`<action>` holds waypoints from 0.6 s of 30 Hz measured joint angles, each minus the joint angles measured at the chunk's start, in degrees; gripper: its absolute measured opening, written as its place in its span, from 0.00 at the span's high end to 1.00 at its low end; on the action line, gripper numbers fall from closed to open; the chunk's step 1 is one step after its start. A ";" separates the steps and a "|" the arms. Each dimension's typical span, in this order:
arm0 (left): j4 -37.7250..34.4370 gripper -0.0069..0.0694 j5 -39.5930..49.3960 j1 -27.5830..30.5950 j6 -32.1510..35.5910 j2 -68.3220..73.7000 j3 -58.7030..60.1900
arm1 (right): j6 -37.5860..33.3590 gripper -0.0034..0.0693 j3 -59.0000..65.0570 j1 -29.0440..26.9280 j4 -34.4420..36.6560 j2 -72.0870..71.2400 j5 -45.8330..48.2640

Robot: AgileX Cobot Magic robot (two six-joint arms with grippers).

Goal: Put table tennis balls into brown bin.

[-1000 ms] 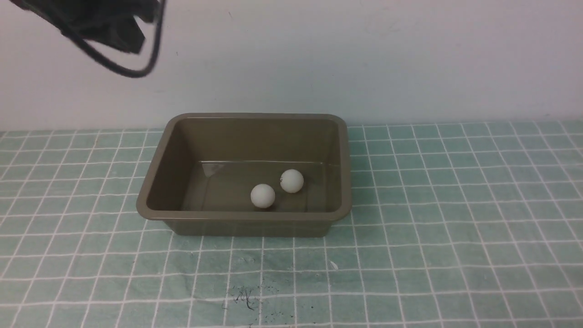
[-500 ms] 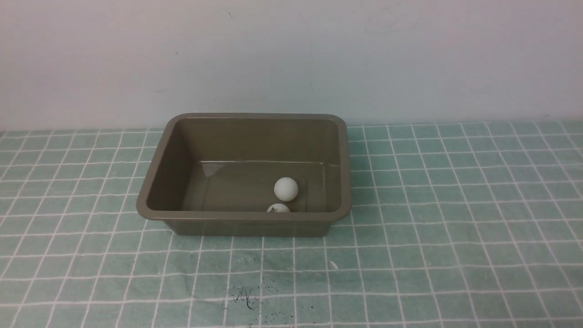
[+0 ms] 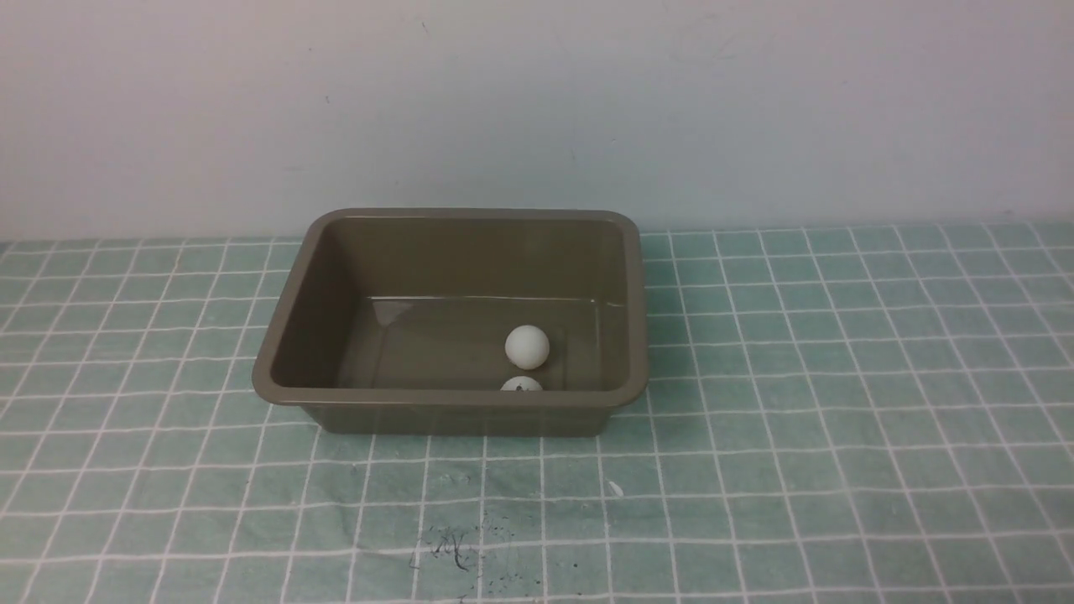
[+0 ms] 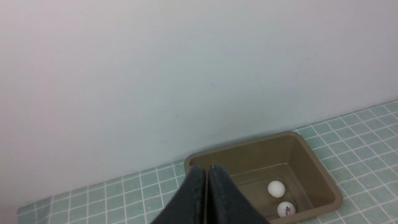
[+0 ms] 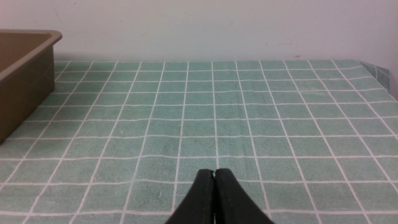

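The brown bin (image 3: 289,323) stands in the middle of the green checked cloth, close to the wall. Both table tennis balls lie inside it: a plain one (image 3: 527,346) on the floor and one (image 3: 521,384) half hidden behind the near wall. In the left wrist view the plain ball (image 4: 276,189) and the printed ball (image 4: 286,209) show in the bin (image 4: 317,161). My left gripper (image 4: 207,169) is shut and empty, high up, well back from the bin. My right gripper (image 5: 214,172) is shut and empty, low over bare cloth beside the bin (image 5: 25,81). Neither gripper shows in the front view.
A white wall rises right behind the bin. The cloth's edge (image 5: 377,73) shows far off in the right wrist view. Dark scribbles (image 3: 453,545) mark the cloth near the front.
The left arm, at the upper left a second ago, has left the front view. Both balls rolled inside the bin; the marked one now rests against the near wall.
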 joint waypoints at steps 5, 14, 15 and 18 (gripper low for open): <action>0.90 0.92 -16.13 2.08 0.09 -12.96 22.87 | 0.00 0.97 0.00 0.00 0.00 0.00 0.00; 2.07 0.92 -50.90 9.48 -0.73 -39.05 80.48 | 0.00 0.97 0.00 0.00 0.00 0.00 0.00; 2.12 0.92 -52.91 10.07 -1.47 -41.79 86.24 | 0.00 0.97 0.00 0.00 0.00 0.00 0.00; 2.27 0.92 -54.71 10.48 -3.86 -48.06 98.23 | 0.00 0.97 0.00 0.00 0.00 0.00 0.00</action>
